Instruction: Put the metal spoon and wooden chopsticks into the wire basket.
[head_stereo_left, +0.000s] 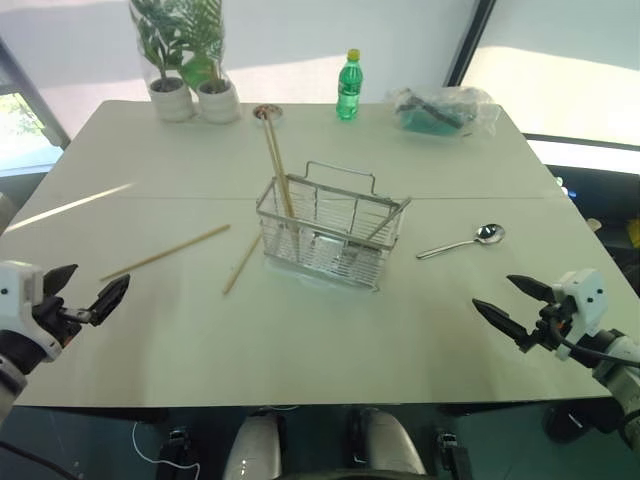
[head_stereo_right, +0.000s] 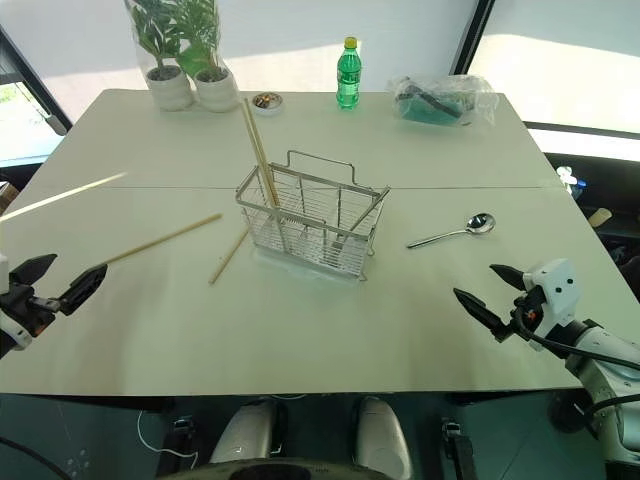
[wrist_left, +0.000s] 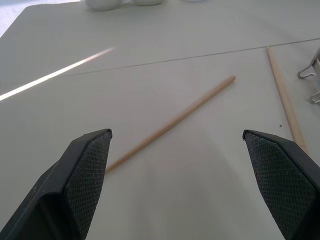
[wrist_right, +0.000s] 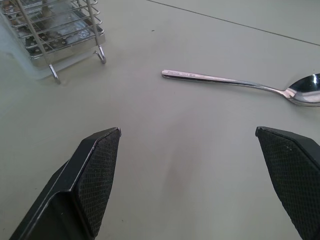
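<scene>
So here's where we're at: our left gripper (head_stereo_left: 88, 290) hangs over the near left edge of the table (head_stereo_left: 330, 340) with its fingers spread wide, nothing between them. Just ahead of it, one of the wooden chopsticks (head_stereo_left: 165, 252) lies flat on the table, angled away toward the wire basket (head_stereo_left: 330, 235). A second loose chopstick (head_stereo_left: 242, 263) lies a bit further on, right beside the basket's left end. Two more sticks (head_stereo_left: 278, 170) already stand in the basket's left end, leaning back toward the far side, and a metal handle pokes out at the right end.

Our right gripper (head_stereo_left: 508, 302) is over the near right edge, also spread wide and empty. The metal spoon (head_stereo_left: 462, 241) lies on the table ahead of it and slightly inward, bowl pointing away from the basket, handle aimed at it. It's clear of the basket and not touching our fingers.

Way past the basket, at the far edge, we've got two potted plants (head_stereo_left: 190, 60), a small dish (head_stereo_left: 267, 113), a green bottle (head_stereo_left: 348, 86) and a plastic bag (head_stereo_left: 442, 109).
</scene>
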